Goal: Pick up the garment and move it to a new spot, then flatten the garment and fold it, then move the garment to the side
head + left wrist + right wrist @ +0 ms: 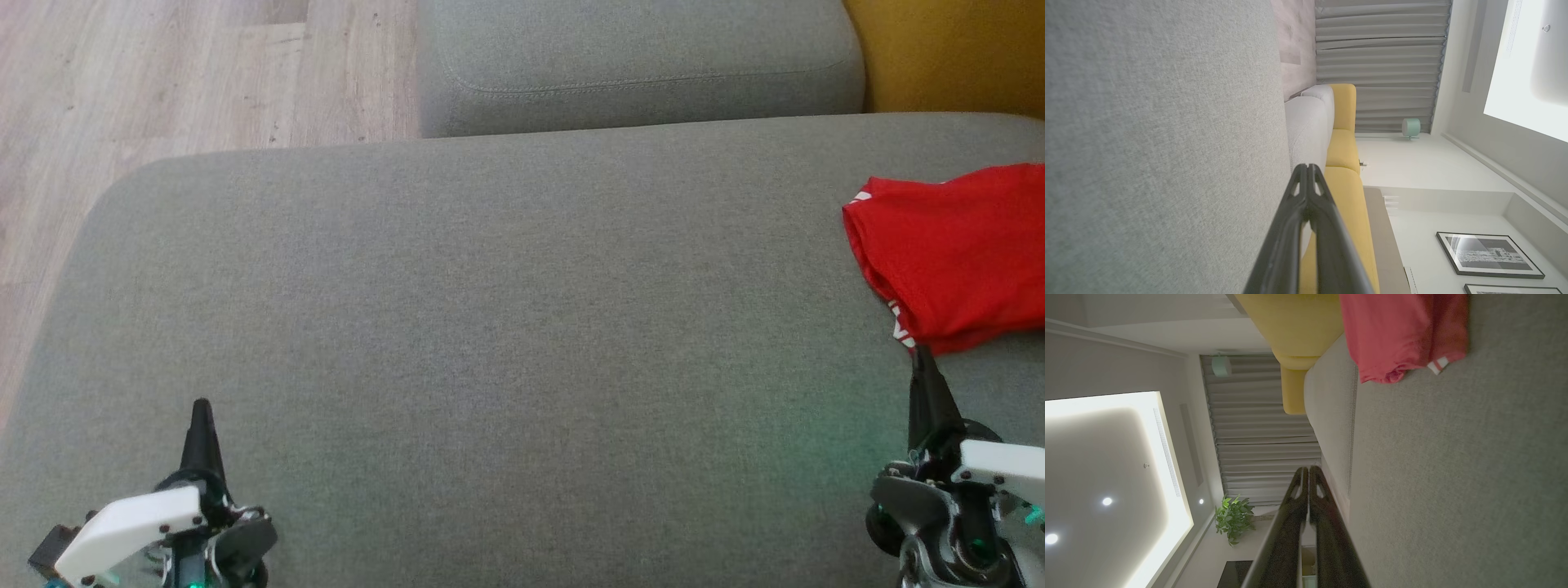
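The garment (959, 253) is red with white trim and lies folded at the far right of the grey sofa seat (490, 310), partly cut off by the head view's right edge. It also appears in the right wrist view as the garment (1400, 332), ahead of the fingers. My right gripper (922, 353) is shut with nothing in it, its tip just short of the garment's near edge. At the lower left, my left gripper (201, 406) rests shut and empty above the seat. Both wrist views show the fingertips pressed together: left gripper (1306, 167), right gripper (1305, 469).
A second grey cushion (637, 65) sits beyond the seat, with a yellow cushion (947, 49) at the back right. Wooden floor (163, 82) lies to the left past the seat's rounded edge. The seat's wide middle is bare fabric.
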Available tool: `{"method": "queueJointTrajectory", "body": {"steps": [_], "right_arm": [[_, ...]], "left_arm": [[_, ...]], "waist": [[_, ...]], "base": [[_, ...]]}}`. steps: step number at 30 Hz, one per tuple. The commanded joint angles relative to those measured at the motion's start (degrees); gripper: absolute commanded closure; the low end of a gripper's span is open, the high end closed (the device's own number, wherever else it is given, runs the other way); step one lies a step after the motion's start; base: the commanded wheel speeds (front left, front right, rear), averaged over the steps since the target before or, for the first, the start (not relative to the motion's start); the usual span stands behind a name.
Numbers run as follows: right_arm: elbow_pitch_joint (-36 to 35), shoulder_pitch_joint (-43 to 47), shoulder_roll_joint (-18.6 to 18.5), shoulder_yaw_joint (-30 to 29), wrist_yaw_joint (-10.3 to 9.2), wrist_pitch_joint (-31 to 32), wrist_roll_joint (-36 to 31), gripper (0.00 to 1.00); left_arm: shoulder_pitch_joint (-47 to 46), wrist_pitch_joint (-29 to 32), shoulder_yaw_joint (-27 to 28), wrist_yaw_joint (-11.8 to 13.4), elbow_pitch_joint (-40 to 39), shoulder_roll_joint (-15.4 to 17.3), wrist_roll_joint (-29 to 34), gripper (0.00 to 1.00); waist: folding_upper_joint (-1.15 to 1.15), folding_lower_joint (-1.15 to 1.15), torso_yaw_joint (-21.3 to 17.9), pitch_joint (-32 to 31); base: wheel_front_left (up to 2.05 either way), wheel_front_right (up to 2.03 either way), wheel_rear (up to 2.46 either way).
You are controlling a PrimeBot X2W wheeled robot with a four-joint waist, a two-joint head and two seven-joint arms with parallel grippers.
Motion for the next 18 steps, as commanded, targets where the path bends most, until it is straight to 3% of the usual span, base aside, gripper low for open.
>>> {"method": "queueJointTrajectory", "body": {"steps": [1, 18], "right_arm": [[-2.15, -2.79, -0.27, 1.17, 0.22, 0.35, 0.29, 1.0], [-2.14, -2.79, -0.25, 1.14, 0.22, 0.38, 0.26, 1.0]], "left_arm": [[-2.81, 0.41, 2.32, -0.38, -2.06, 0.21, -0.31, 1.0], [-2.81, 0.41, 2.32, -0.38, -2.06, 0.21, -0.31, 1.0]], "waist": [[0.0, 0.0, 0.0, 0.0], [0.0, 0.0, 0.0, 0.0]], "base": [[0.0, 0.0, 0.0], [0.0, 0.0, 0.0]]}}
